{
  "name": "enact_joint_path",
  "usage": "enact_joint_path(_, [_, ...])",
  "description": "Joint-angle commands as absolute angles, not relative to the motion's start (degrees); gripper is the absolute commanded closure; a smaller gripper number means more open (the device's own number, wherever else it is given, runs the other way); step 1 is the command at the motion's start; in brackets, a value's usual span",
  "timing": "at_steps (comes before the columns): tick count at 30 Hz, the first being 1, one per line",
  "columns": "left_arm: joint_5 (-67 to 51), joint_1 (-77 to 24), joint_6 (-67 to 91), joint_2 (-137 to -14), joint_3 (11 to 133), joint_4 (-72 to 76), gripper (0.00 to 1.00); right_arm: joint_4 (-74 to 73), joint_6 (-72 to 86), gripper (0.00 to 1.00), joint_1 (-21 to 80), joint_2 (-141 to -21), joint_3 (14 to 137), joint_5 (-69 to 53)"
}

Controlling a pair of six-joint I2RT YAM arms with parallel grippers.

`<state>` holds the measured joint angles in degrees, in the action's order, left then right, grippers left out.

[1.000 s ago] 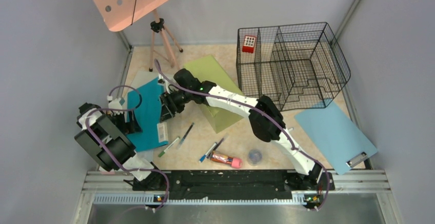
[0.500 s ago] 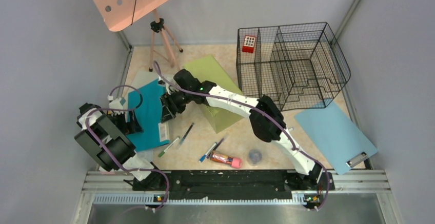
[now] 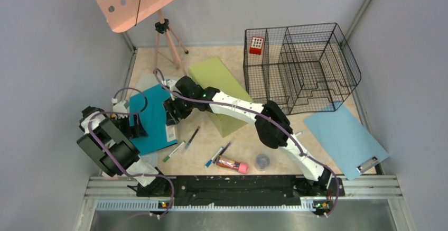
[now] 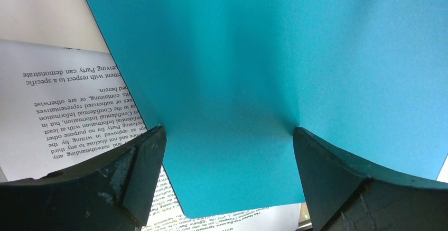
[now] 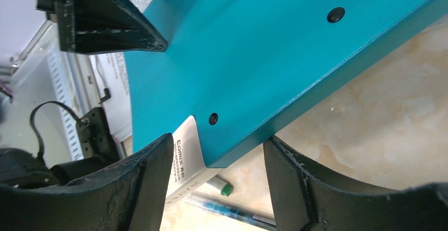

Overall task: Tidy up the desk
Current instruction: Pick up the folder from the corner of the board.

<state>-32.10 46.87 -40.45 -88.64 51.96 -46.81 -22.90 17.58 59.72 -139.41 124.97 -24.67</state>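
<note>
On the beige marble desk a teal folder lies at the left, over printed sheets. My right gripper is at the folder's right edge. In the right wrist view its jaws are part open around the folder's corner beside the white spine label, one finger on each side. My left gripper is at the folder's left side. In the left wrist view it is open, its fingers spread in front of the teal cover.
A black wire basket with a red item stands back right. An olive-green folder lies mid-desk and a light blue clipboard right. Pens, a green-capped marker, a red tube and a pink stand are nearby.
My right gripper has come down a little, and the folder's label end has moved only slightly. The left arm has barely moved.
</note>
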Motion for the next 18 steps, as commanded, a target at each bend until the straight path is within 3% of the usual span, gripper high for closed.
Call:
enact_joint_path(1, [-34.4, 45.6, -41.0, -90.9, 50.2, -52.8, 0.05, -20.3, 15.9, 0.37, 61.8, -140.9, 129.4, -19.7])
enact_joint_path(14, [-33.0, 45.7, -38.9, -89.8, 49.6, -50.9, 0.05, -26.3, 19.6, 0.32, 62.4, -143.8, 127.3, -7.2])
enact_joint_path(18, [-32.2, 45.7, -37.5, -89.3, 49.6, -49.7, 0.05, -26.9, 20.9, 0.25, 62.0, -143.1, 126.0, -6.2])
